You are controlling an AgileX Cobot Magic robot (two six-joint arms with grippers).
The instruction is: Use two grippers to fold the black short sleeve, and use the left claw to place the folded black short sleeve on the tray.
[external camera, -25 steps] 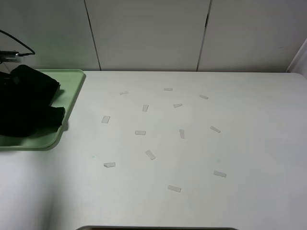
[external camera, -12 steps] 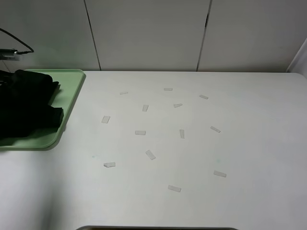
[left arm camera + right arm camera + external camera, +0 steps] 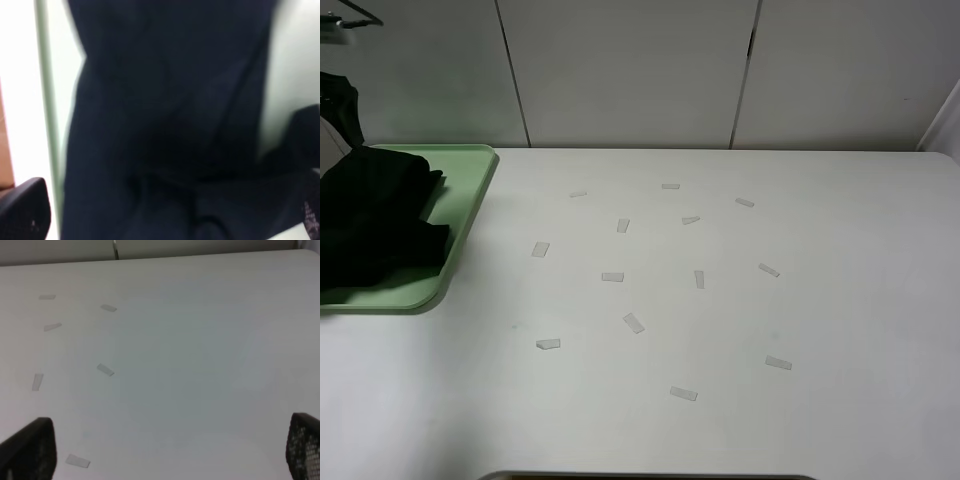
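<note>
Jaws on both grippers are spread wide with nothing between them. Left gripper [image 3: 165,220] has lifted clear since a second ago, leaving the folded black short sleeve [image 3: 375,225] resting on the tray [image 3: 470,200] — placement appears complete. Right gripper [image 3: 165,450] hovers above the bare table [image 3: 720,300].

We see only small parts of our body. The right gripper [image 3: 165,450] has two black fingers with a fine dotted mesh texture on the pads [image 3: 305,447]. The left gripper [image 3: 170,220] shows the same black, dotted fingers [image 3: 22,210], with rounded corners.
</note>
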